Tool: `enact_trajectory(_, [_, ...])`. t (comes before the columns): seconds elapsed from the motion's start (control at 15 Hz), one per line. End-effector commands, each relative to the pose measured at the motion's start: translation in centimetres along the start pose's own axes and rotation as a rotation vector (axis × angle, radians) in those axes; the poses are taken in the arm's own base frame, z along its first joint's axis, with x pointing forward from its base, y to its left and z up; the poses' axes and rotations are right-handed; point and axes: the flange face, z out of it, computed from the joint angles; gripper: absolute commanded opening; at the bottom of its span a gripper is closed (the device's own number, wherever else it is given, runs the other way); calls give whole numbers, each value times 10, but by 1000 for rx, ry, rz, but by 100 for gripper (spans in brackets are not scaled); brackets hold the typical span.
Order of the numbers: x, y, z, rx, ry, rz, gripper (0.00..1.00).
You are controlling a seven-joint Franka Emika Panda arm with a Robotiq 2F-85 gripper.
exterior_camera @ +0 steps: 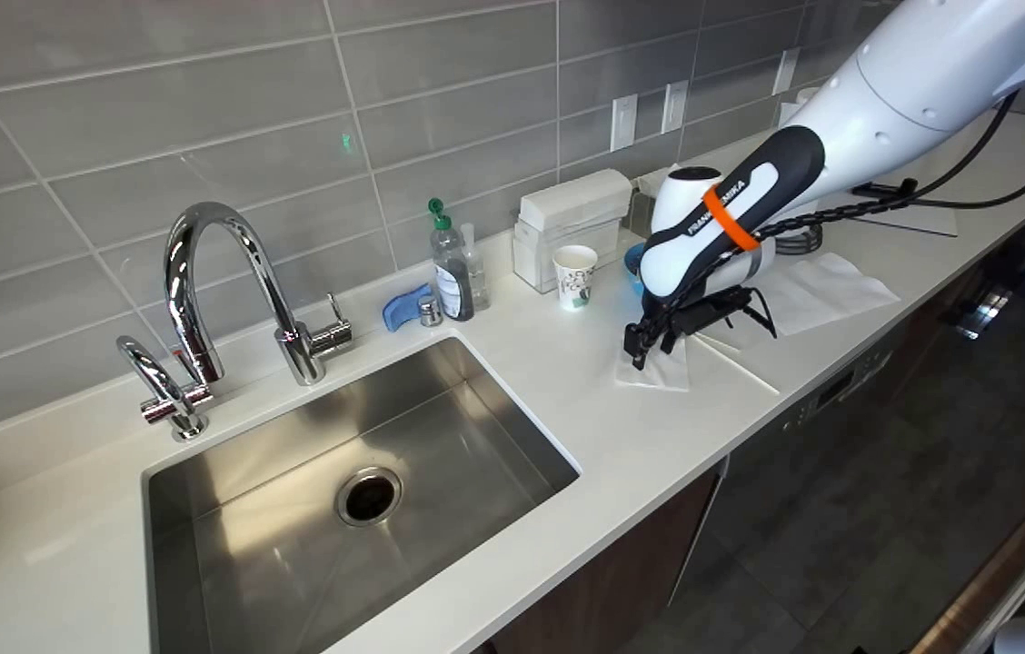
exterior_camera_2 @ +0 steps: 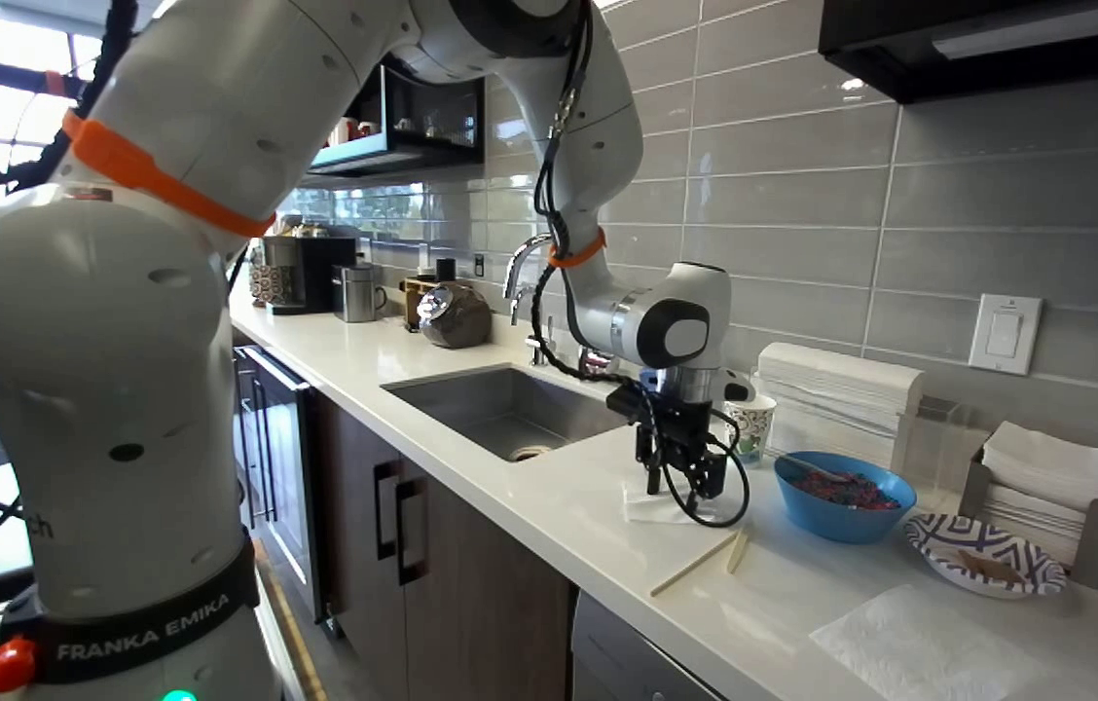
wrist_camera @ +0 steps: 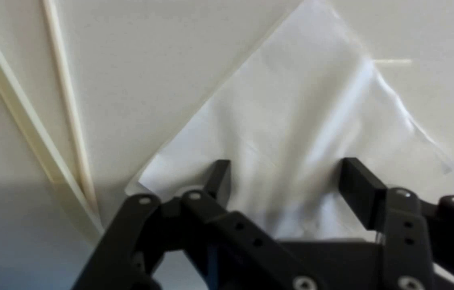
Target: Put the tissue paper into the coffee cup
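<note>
Poised at squarish white tissue paper [wrist_camera: 291, 96], near patterned white paper coffee cup [exterior_camera: 575, 272], with black two-fingered tool [wrist_camera: 285, 167] parted, gripping nothing; yet to pinch, lift, deposit.

My gripper [wrist_camera: 285, 173] is black; my arm [exterior_camera: 903, 82] is white and black with orange straps [exterior_camera_2: 155, 180]. The tissue [wrist_camera: 291, 88] is plain pale white, and the counter [exterior_camera: 621, 440] off-white. The cup [exterior_camera: 573, 277] is white with a curly dark pattern and green towards its base. The bowl [exterior_camera_2: 836, 521] is bright blue, the bits [exterior_camera_2: 856, 492] in it red and dark. The plate [exterior_camera_2: 948, 535] is white with angular blue-purple lines. I see grey tiles [exterior_camera: 449, 82] with pale lines between, a green-capped bottle [exterior_camera: 451, 272] and dark brown cupboard doors [exterior_camera_2: 495, 594].
</note>
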Motion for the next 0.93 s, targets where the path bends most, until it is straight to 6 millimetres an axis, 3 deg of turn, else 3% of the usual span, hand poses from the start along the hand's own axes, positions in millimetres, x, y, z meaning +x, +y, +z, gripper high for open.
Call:
enact_trajectory(0.0, [6,1,12,-3,-17,19,42])
enact_trajectory(0.4, [9,-7,-4,-3,-2,17,0])
enact_trajectory(0.67, [14,-15,-37,-16,31,50,0])
enact_trajectory(0.87, [16,-24,-82,-11,78,88,0])
